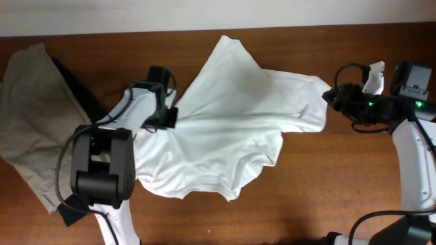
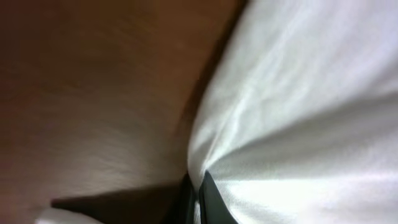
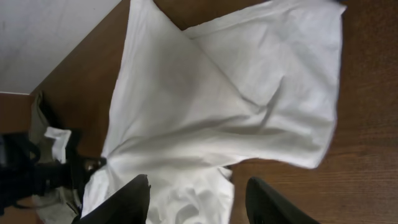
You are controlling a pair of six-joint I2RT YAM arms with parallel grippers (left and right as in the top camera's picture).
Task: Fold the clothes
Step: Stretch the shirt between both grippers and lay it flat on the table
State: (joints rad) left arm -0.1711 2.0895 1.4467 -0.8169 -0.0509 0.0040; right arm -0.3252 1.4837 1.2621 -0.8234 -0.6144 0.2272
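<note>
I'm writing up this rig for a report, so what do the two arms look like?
The left arm and right arm have white shells, boxy black joints and black fingers. Thin black cables loop along both. A small green light glows near the right wrist.

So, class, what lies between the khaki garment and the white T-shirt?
In the overhead view, the black garment and the left arm, with the left gripper shut on the white T-shirt.

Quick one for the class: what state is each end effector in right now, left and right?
Left end effector: closed, pinching the edge of the white T-shirt.
Right end effector: open, holding nothing.
</note>
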